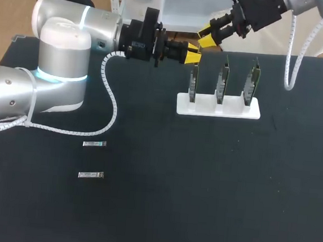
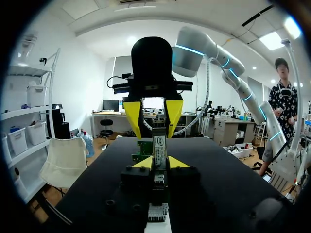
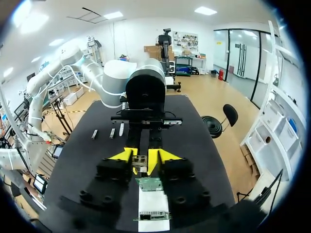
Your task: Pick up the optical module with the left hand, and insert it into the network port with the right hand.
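Up near the far edge of the desk (image 1: 201, 187), the two arms meet nose to nose above the white stand (image 1: 219, 108). The left gripper (image 2: 159, 162) is closed to a narrow gap on the optical module (image 2: 159, 148), its yellow tips pressing the slim metal body from both sides. The module is held clear of the desk, with its free end pointing away toward the other arm. The right gripper (image 3: 141, 159) comes in from the far right corner and meets that free end. Whether it actually has a grip there I cannot tell (both wrist views show it very close around the module, no more). The stand sits right of the middle, close to the far edge, and carries three network cards (image 1: 222, 81) upright in a row. The handover hangs just above the leftmost card. Two spare modules (image 1: 94, 144) lie flat on the left half of the desk, one behind the other and a little apart, well away from the stand.
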Robot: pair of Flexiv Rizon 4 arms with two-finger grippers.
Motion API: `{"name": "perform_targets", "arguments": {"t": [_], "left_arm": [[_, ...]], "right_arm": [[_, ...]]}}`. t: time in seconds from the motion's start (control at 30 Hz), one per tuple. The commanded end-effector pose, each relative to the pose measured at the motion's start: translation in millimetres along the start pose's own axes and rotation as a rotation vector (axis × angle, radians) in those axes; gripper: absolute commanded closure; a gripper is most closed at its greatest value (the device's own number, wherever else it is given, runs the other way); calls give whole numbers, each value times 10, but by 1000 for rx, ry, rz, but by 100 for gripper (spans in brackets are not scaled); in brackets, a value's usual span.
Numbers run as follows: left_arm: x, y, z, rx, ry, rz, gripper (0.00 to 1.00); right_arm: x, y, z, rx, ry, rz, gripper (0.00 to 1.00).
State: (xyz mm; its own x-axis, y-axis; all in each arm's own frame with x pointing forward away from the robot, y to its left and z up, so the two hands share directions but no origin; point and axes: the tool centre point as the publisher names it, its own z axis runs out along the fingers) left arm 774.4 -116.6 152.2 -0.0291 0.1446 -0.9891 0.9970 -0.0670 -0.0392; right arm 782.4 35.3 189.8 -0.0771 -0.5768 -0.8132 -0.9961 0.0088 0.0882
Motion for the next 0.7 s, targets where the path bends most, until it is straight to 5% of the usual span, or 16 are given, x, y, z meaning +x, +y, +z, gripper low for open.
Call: {"name": "perform_targets", "arguments": {"t": [0.03, 0.13, 0.17, 0.2, 0.23, 0.7], "left_arm": [[7, 18, 7, 5, -1, 1, 100], [7, 18, 7, 5, -1, 1, 100], [7, 18, 7, 5, -1, 1, 77], [7, 18, 7, 5, -1, 1, 19], [7, 18, 7, 5, -1, 1, 0], [7, 18, 7, 5, -1, 1, 0]], "right_arm": [[2, 4, -7, 4, 5, -1, 100], [7, 12, -15, 6, 6, -1, 100], [8, 14, -17, 7, 5, 0, 100], [9, 14, -19, 9, 5, 1, 100], [10, 15, -22, 10, 5, 1, 100], [11, 66, -71, 32, -3, -3, 100]]}}
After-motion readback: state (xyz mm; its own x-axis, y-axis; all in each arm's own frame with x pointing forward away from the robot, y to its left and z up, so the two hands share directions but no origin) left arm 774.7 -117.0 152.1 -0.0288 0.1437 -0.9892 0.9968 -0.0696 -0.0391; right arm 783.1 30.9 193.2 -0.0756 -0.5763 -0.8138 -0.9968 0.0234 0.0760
